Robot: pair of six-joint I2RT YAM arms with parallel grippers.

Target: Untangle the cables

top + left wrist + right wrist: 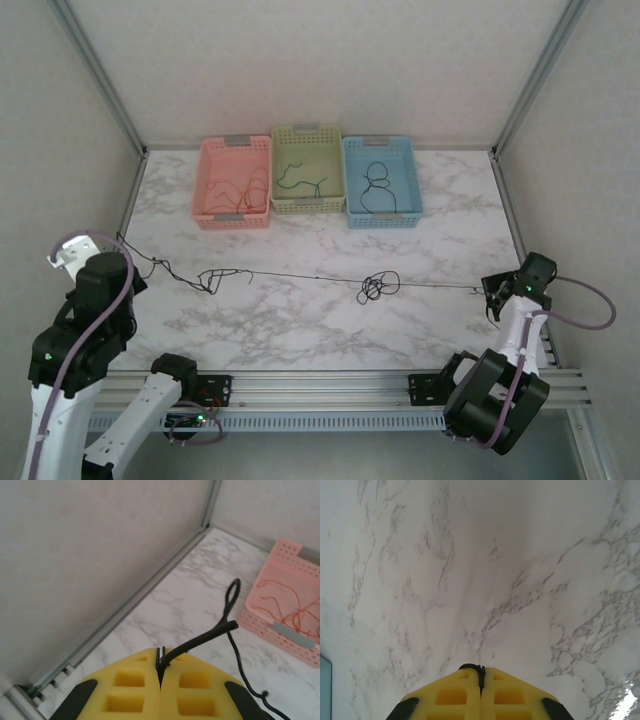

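Black cables lie taut across the table (300,335) in front of the green basket (290,206), with knots (377,287) along them. Far left of that basket, the left gripper (160,666) is clamped on one end. Far right, the right gripper (481,676) pinches the other.

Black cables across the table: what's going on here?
Both arms hold tangled black cables stretched across the marble table: left claw shut on one end, right claw shut on the other. Two tangles sit along them, a loose one nearer the left and a tighter clump right of centre. At the back, the pink basket holds a red-orange cable, the green basket a green cable, the blue basket another black wire.
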